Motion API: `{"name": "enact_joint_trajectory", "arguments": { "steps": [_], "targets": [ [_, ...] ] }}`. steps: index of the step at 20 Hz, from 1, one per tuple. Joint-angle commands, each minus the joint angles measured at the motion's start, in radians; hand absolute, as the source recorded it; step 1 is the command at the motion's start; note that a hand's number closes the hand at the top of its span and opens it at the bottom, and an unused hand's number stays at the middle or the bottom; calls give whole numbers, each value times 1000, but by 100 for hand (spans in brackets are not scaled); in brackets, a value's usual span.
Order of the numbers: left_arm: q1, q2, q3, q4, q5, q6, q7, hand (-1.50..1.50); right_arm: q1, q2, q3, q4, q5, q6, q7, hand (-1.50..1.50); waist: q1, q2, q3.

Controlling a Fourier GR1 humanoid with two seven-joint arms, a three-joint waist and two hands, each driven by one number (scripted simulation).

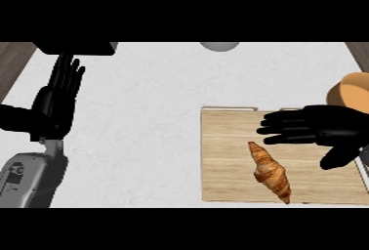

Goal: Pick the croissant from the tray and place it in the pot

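Head view: the croissant (271,172) lies lengthwise on the wooden tray (223,161), toward its near edge, untouched; the right hand (317,128) hangs over the tray's far right part with fingers straight and spread toward the left, holding nothing, placed, I judge, to come down on the pastry just beside it; the left hand (57,100) rests at the view's left, fingers straight and up, well apart from the tray; the orange pot (347,93) shows only partly at the right edge, beyond the right hand; a pale round object (220,46) sits at the counter's (144,122) far edge; nothing lies between hand and croissant.
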Motion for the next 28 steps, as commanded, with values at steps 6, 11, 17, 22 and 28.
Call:
{"name": "enact_joint_trajectory", "arguments": {
  "steps": [6, 11, 17, 22, 28],
  "targets": [
    [58, 18, 25, -57, 18, -45, 21, 0, 16, 64, 40, 40, 27, 5, -174, -150, -6, -4, 0],
    [29, 3, 44, 4, 0, -46, -7, 0, 43, 79, 58, 33, 76, -42, -166, -150, -19, -4, -1],
    [68, -25, 48, -48, -19, -55, -1, 0, 32, 203, 16, 141, 201, -86, -106, -150, -15, -4, -1],
    [47, -49, 33, -34, -66, -31, 6, 0, 50, 269, 29, 129, 236, -60, -62, -150, -17, -4, -1],
    [3, -10, 100, -29, -22, -72, 61, 0, 56, 319, 24, 233, 295, -124, -145, -150, -12, -3, 0]
  ]
}}
